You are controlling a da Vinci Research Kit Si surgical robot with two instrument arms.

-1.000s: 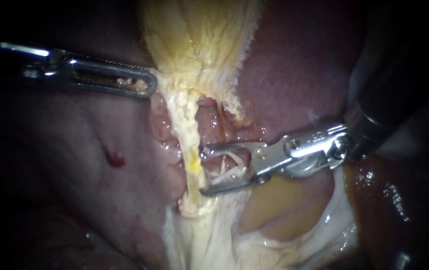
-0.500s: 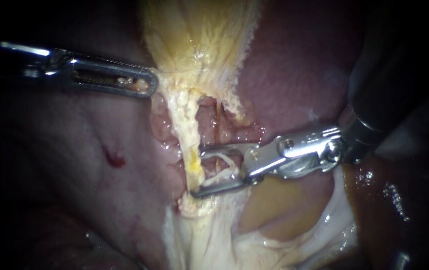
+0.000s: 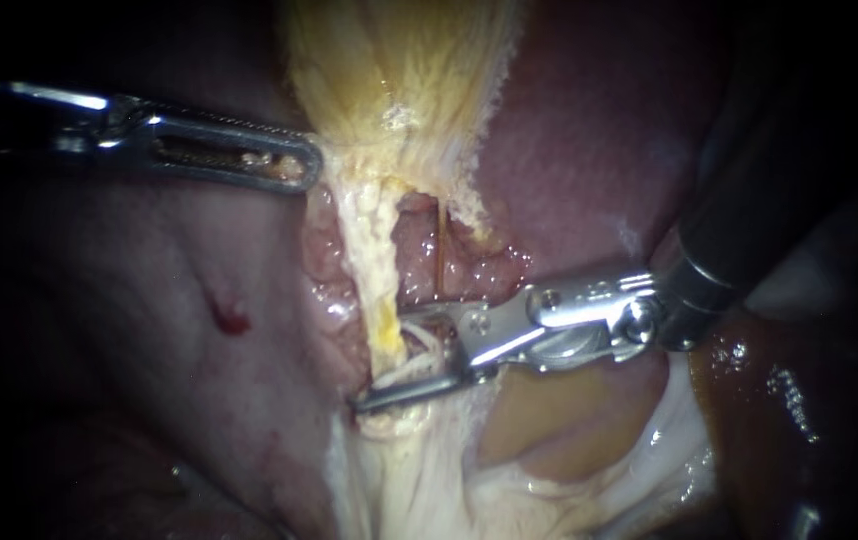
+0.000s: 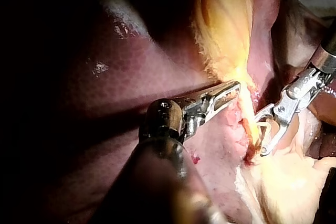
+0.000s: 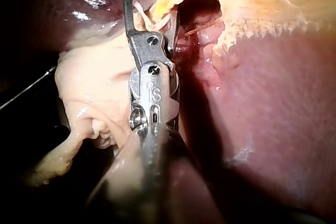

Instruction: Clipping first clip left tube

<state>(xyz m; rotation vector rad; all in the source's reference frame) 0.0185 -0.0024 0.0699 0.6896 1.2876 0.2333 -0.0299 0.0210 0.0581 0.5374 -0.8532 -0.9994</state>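
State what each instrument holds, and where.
Left instrument grips the gallbladder at its narrow end. Right instrument holds a white clip; it straddles the left tube, open.

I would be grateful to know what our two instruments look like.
Left instrument: silver metal, long slim slotted jaws with fine teeth, dark shaft. Right instrument: silver, thin jaws hooked at the tips, visible pivot screws, wider dark shaft.

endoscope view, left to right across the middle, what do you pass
left instrument gripping the gallbladder edge → pale left tube → thin orange strand → right instrument shaft
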